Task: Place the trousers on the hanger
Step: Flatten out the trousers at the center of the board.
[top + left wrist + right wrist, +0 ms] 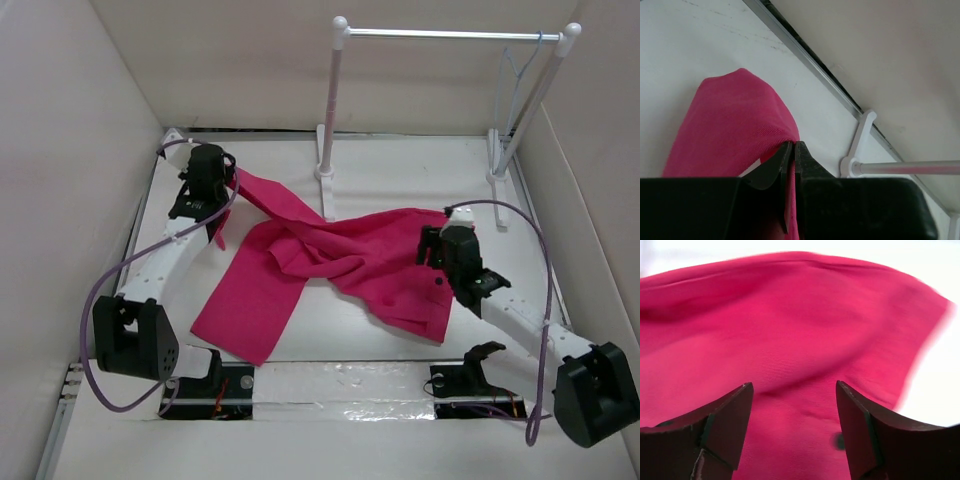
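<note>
Magenta cloth fills most of what we see: the trousers (330, 262) lie crumpled across the middle of the white table (400, 170). One leg runs down towards the near left, and the part with the small dark button (438, 283) lies to the right.

Our left gripper (793, 148) is clenched on the trousers. In its wrist view the two black fingers meet with a thin fold of pink fabric pinched between them. From above, that end of the cloth is drawn up towards the far-left corner of the table.

Our right gripper (794, 386) is released. Its fingers stand wide apart over the fabric near the button, with nothing between them. We cannot tell whether the tips touch the cloth.

The hanger (517, 78) hangs at the right end of the rack (330, 110), under its silver bar at the far side, well apart from the trousers. The foot of the rack's left post stands just beside the far edge of the fabric.
</note>
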`<action>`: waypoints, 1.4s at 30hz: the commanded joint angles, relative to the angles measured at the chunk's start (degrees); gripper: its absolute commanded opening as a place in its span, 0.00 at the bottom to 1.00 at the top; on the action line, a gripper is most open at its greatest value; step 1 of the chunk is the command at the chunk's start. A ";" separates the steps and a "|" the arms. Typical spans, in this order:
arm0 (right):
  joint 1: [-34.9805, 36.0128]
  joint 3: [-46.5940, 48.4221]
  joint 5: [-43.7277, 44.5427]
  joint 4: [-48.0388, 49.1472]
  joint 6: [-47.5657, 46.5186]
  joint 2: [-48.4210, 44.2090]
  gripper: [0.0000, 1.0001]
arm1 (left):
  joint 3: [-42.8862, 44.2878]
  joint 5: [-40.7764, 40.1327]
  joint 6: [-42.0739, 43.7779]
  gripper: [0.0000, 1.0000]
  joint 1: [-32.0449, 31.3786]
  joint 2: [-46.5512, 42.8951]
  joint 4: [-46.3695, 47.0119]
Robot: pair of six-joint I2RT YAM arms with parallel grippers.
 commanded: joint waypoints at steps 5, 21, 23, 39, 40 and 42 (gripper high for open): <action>-15.41 -2.69 -3.52 3.73 6.33 -3.61 0.75 | 22.23 -4.18 9.20 0.00 0.39 16.89 -5.71; -33.16 1.09 -18.09 12.27 12.14 16.68 0.76 | 17.60 2.22 7.63 0.69 -3.70 18.74 -7.25; -34.76 0.82 -22.58 12.89 12.76 18.62 0.71 | 4.80 2.49 7.45 0.60 -7.76 10.06 -0.39; -37.22 1.17 -27.85 14.47 11.27 20.82 0.66 | -29.56 3.81 -5.27 0.52 -34.23 -7.05 -9.31; -37.22 1.35 -27.95 14.47 11.27 21.00 0.66 | -29.57 3.98 -6.25 0.53 -34.93 -7.40 -9.33; -37.75 2.05 -28.21 13.16 9.87 21.44 0.66 | -31.40 6.16 -6.79 0.60 -34.94 -8.45 -9.34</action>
